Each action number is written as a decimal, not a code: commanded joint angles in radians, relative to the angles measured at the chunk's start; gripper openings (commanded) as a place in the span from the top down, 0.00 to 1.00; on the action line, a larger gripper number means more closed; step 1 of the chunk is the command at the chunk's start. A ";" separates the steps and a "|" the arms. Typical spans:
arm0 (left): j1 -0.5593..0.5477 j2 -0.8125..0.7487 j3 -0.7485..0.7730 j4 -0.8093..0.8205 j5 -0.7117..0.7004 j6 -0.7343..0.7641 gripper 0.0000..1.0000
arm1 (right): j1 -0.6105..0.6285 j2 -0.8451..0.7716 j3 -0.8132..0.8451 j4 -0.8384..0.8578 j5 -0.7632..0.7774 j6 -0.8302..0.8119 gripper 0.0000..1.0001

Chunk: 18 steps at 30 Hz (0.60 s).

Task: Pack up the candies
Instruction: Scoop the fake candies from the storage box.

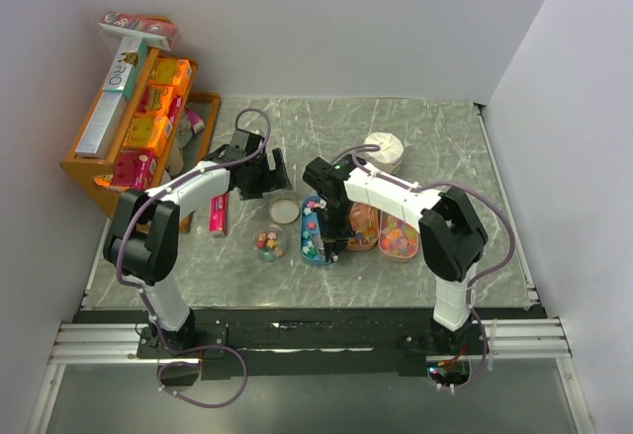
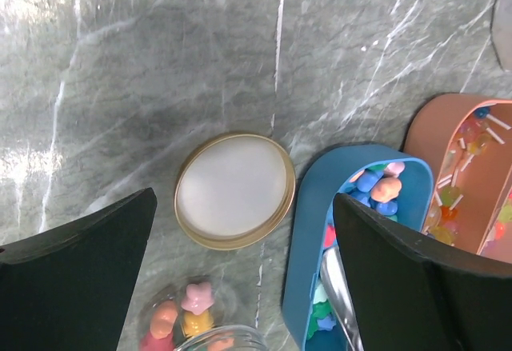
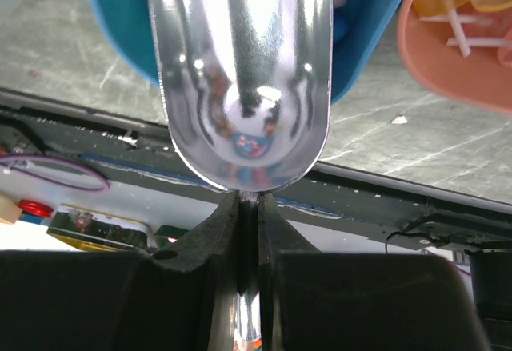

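Over the blue tray (image 2: 308, 223) on the counter (image 1: 445, 137), where some candies (image 2: 380, 187) lie, my right pincer (image 3: 248, 205) is clamped on the metal scoop (image 3: 240, 71), evidently to ladle them into the clear jar (image 2: 216, 339), my left pincer (image 2: 244, 207) wide open above the lid (image 2: 232, 175).

The lid (image 2: 234, 189) lies behind the jar (image 2: 192, 327), left of the tray (image 2: 308, 231) holding candies (image 2: 380, 187) and scoop (image 3: 240, 71).

The bench (image 2: 160, 63) is grey marble-patterned, smooth with a soft sheen. The scoop (image 3: 240, 71) is mirror-polished metal. The blue tray (image 2: 308, 231) looks like smooth matt plastic. The lid (image 2: 234, 189) has a brassy metal rim and matt white centre. The candies (image 2: 388, 187) look smooth.
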<state>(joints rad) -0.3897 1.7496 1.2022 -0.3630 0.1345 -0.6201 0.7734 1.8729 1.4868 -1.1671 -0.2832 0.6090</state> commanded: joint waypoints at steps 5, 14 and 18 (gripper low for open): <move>-0.005 -0.021 0.026 -0.027 0.007 0.011 0.01 | -0.017 0.068 0.036 -0.011 0.021 0.040 1.00; -0.003 0.004 0.026 -0.047 -0.022 -0.023 0.01 | -0.063 0.098 0.038 0.018 0.053 0.002 1.00; -0.003 0.011 0.031 -0.050 -0.022 -0.026 0.01 | -0.075 0.130 0.075 0.006 0.076 -0.029 1.00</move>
<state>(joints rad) -0.3897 1.7508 1.2026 -0.3996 0.1261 -0.6312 0.7204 1.9480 1.5169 -1.1454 -0.2680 0.6014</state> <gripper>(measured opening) 0.987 0.152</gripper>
